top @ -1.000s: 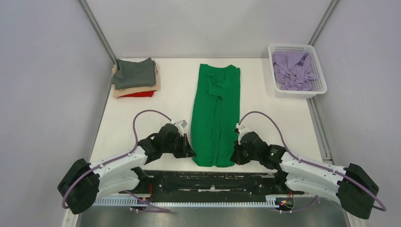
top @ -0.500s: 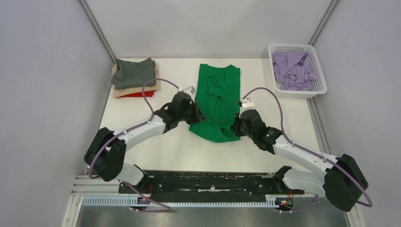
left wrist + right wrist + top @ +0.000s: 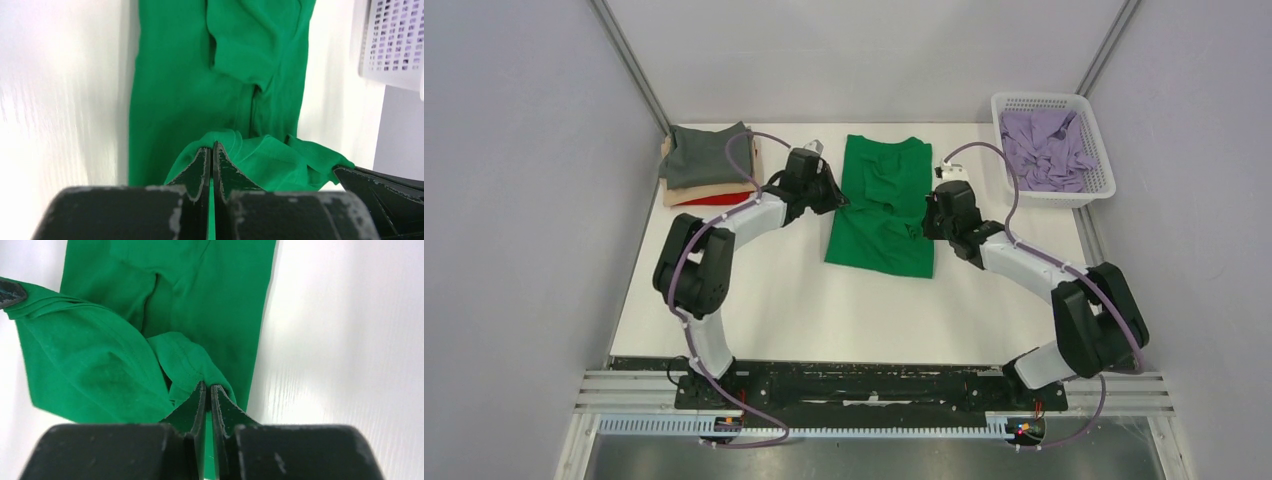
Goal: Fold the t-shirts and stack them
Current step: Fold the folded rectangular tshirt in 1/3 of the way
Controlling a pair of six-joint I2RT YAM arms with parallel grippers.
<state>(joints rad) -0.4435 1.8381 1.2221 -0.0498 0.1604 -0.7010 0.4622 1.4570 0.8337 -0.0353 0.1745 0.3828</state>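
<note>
The green shirt (image 3: 879, 215) lies on the table (image 3: 804, 300) around its middle, closer to the far edge, with its collar end pointing far. It is narrow, its sides folded in. Its near part is doubled over the rest, so a smooth fold forms the near edge and the lifted layer sits loosely wrinkled on top.

The left gripper (image 3: 832, 193) is at the shirt's left edge, about halfway along it. In the left wrist view its fingers (image 3: 200, 170) are pressed together, pinching a raised ridge of green cloth, and the gripper (image 3: 211, 147) holds that ridge just above the flat layer below. The right gripper (image 3: 927, 215) is at the shirt's right edge, slightly nearer than the left one. In the right wrist view it (image 3: 206, 387) is likewise clamped on a bunched corner of the green cloth, with the folded flap spreading away to its left.

Each wrist view catches a dark tip of the other gripper at the frame's edge, touching the same flap.

In the far left corner sits a stack: a grey shirt (image 3: 709, 155) on top, a tan shirt (image 3: 709, 190) under it and a red shirt (image 3: 722, 199) at the bottom. In the far right corner a white mesh basket (image 3: 1092, 190) holds a crumpled lavender shirt (image 3: 1046, 148).
</note>
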